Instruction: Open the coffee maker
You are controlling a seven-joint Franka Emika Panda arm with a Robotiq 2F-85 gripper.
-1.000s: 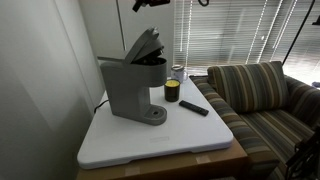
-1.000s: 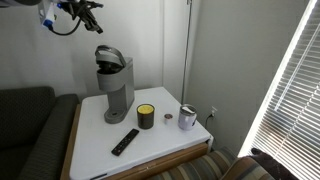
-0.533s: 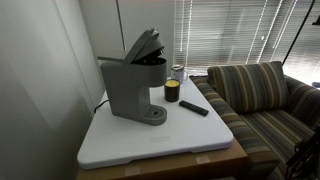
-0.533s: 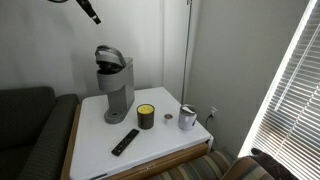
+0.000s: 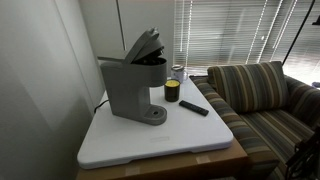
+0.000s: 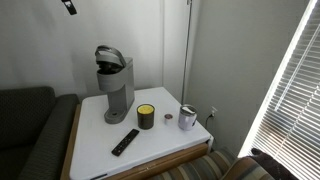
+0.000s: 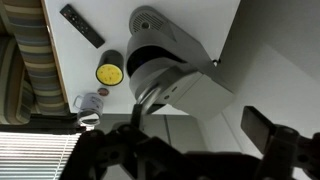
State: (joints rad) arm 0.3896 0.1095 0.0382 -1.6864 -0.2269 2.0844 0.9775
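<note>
The grey coffee maker (image 5: 130, 85) (image 6: 113, 85) stands at the back of the white table in both exterior views, its hinged lid (image 5: 145, 45) tilted up and the brew chamber exposed. The wrist view looks down on the coffee maker (image 7: 175, 75) from high above. My gripper (image 7: 198, 121) hangs well above the machine, open, with nothing between its dark fingers (image 7: 262, 128). In an exterior view only a dark tip of the gripper (image 6: 68, 6) shows at the top edge.
A dark can with a yellow top (image 5: 172, 92) (image 6: 146, 117), a black remote (image 5: 194, 107) (image 6: 125, 141) and a metal mug (image 6: 187, 118) sit on the white table (image 5: 150, 140). A striped sofa (image 5: 260, 95) flanks the table, with a wall behind the machine.
The gripper has opened and risen away from the raised lid, almost leaving the exterior view. The coffee maker's lid stays up.
</note>
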